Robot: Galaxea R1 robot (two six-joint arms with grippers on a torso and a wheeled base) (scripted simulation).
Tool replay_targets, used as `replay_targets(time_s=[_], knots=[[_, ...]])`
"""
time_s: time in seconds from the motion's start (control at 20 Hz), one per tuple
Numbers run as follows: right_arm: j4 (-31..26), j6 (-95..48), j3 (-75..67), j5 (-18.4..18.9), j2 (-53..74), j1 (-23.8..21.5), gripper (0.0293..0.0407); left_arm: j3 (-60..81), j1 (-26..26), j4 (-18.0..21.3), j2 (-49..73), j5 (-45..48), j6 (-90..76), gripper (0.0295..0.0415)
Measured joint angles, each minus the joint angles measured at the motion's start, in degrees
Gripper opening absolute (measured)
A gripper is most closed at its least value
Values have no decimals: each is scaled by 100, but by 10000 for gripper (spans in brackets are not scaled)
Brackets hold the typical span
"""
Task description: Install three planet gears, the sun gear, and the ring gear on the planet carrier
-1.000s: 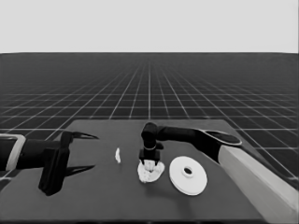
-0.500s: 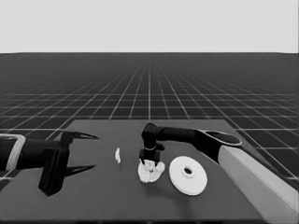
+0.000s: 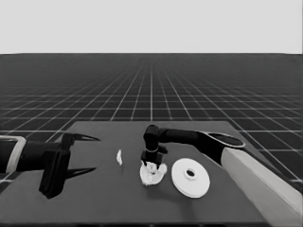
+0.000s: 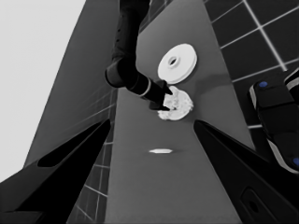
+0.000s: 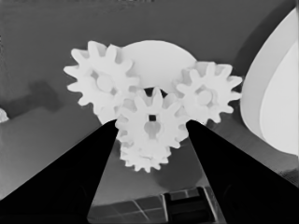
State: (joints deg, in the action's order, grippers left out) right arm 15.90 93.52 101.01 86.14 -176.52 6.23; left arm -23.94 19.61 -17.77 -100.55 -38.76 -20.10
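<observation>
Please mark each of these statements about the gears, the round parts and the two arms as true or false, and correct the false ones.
1. The right gripper is directly above the smaller round part. True.
2. The larger round part already covers the gears. False: it lies flat on the table beside the smaller round part, and the gears are uncovered.
3. The right wrist view shows four toothed gears on the smaller round part, one in the middle. True.
4. The left gripper holds the thin white piece. False: that piece lies alone on the table, apart from the left gripper, which waits over the table's left end.
5. The right gripper's fingers flank the middle gear. True.
</observation>
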Motion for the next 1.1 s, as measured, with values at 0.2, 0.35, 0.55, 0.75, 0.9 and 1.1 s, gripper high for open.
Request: replay_targets(time_s=[0.2,0.35,0.55,0.75,0.9,1.1], knots=[[0,240,0,0,0,0,309,0,0,0,0,0,0,385],[0,420,0,0,0,0,309,0,0,0,0,0,0,385],[0,660,0,0,0,0,309,0,0,0,0,0,0,385],[0,900,0,0,0,1,309,0,0,0,0,0,0,385],[0,1080,0,0,0,0,309,0,0,0,0,0,0,385],[0,1320,0,0,0,0,309,0,0,0,0,0,0,385]])
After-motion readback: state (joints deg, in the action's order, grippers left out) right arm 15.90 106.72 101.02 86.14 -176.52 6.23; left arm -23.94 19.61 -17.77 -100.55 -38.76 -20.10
